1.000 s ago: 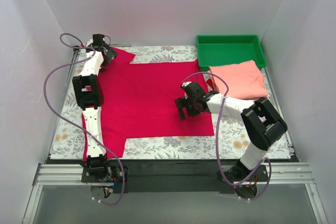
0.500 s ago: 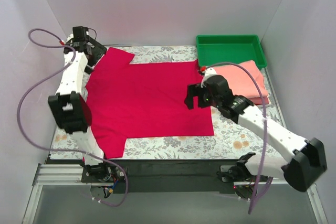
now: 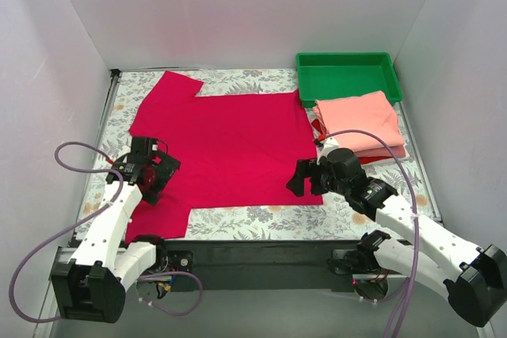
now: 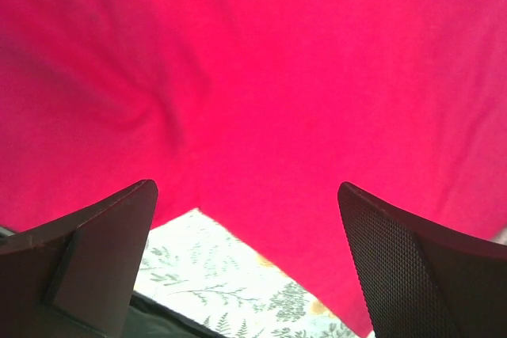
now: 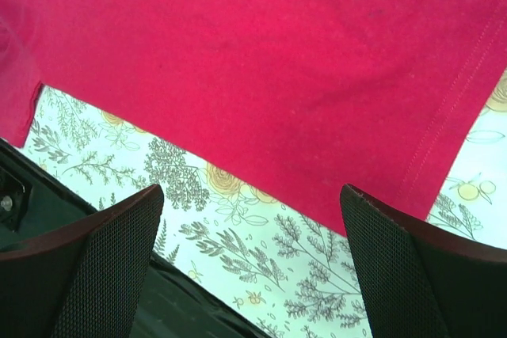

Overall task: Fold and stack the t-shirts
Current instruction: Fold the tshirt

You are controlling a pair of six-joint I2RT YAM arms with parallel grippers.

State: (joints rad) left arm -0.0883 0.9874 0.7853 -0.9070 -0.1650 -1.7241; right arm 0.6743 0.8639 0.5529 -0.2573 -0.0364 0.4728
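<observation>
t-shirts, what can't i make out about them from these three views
Top view: red shirt under the salmon-pink shirt; only an edge shows, folds hidden.
Top view: crimson shirt, near sleeve partly covered by left gripper.
Wrist views: frame edges cut off most of the crimson shirt.

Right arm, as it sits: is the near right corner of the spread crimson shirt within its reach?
Probably yes: the right gripper hangs open right above that corner of the crimson shirt, and nothing lies on it.
</observation>
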